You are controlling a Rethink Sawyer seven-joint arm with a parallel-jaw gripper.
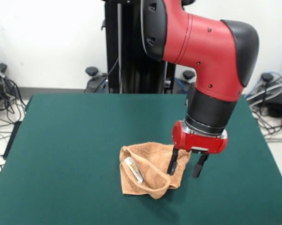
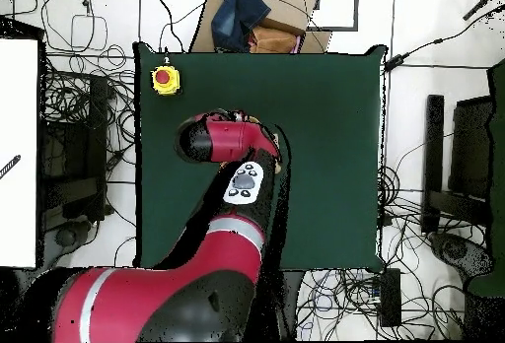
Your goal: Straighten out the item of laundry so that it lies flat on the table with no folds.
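Note:
The item of laundry (image 1: 150, 171), an orange-tan terry towel, lies crumpled and folded over itself on the green table (image 1: 70, 140), a little right of the middle. A white label (image 1: 133, 169) shows in a fold on its left side. My gripper (image 1: 183, 173) hangs open over the towel's right edge. One black finger (image 1: 172, 165) stands in front of the cloth and the other is just past the edge, over bare table. In the overhead view the red arm (image 2: 222, 142) covers both the towel and the gripper.
A yellow box with a red button (image 2: 166, 80) sits at one corner of the table (image 2: 325, 142). Cardboard and a dark cloth (image 2: 254, 19) lie just beyond the edge farthest from the robot's base. Cables run over the floor all around.

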